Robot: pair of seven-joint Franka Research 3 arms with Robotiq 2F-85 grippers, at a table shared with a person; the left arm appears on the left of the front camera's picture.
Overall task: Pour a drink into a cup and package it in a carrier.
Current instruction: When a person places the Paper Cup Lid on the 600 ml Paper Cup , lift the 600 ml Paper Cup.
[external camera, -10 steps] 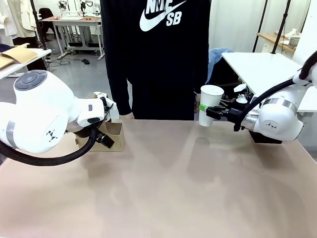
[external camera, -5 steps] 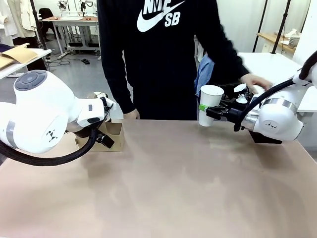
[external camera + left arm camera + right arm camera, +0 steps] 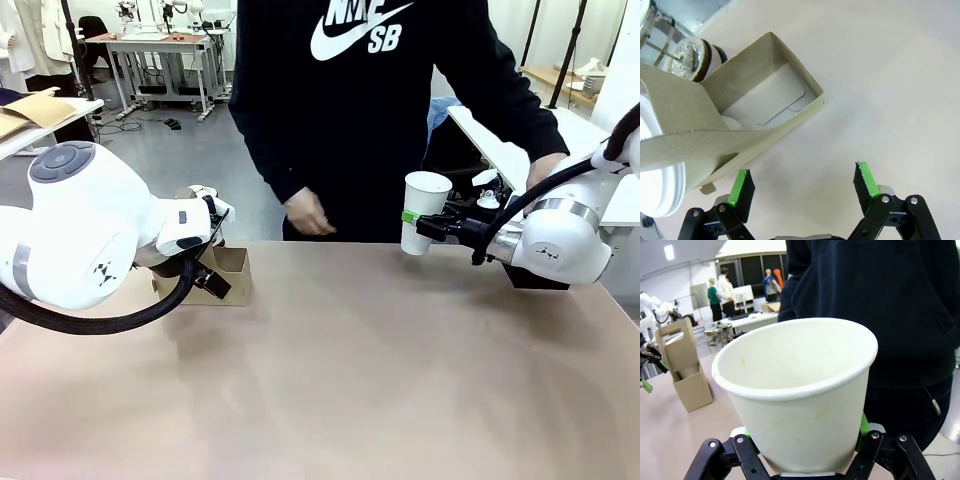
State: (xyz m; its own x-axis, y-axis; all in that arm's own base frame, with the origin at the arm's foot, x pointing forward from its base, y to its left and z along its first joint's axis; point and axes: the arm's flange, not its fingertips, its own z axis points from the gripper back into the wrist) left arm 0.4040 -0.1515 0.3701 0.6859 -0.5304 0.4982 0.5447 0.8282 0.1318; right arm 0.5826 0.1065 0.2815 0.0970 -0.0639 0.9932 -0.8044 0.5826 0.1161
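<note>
My right gripper (image 3: 432, 226) is shut on a white paper cup (image 3: 424, 210) and holds it upright above the table's far right. In the right wrist view the cup (image 3: 795, 385) is empty, with that gripper (image 3: 802, 442) clamped around its lower wall. The brown cardboard carrier (image 3: 232, 272) stands at the far left. My left gripper (image 3: 212, 280) is beside it, open (image 3: 802, 177) and holding nothing, with the carrier's open compartment (image 3: 765, 107) just ahead. Behind the carrier stands a clear glass jug (image 3: 670, 45) with froth and a dark band of the drink inside.
A person in a black sweatshirt (image 3: 370, 110) stands at the far edge. One hand (image 3: 310, 216) hangs in front of the body, and the other (image 3: 545, 168) reaches behind my right arm. A white ribbed lid sits on a cup in the carrier's other compartment. The carrier's tall handle (image 3: 677, 340) stands upright.
The person has stepped to the right, lifted one hand off the table's far edge and stretched the other arm out behind my right arm. Both grippers and the cup stay still.
</note>
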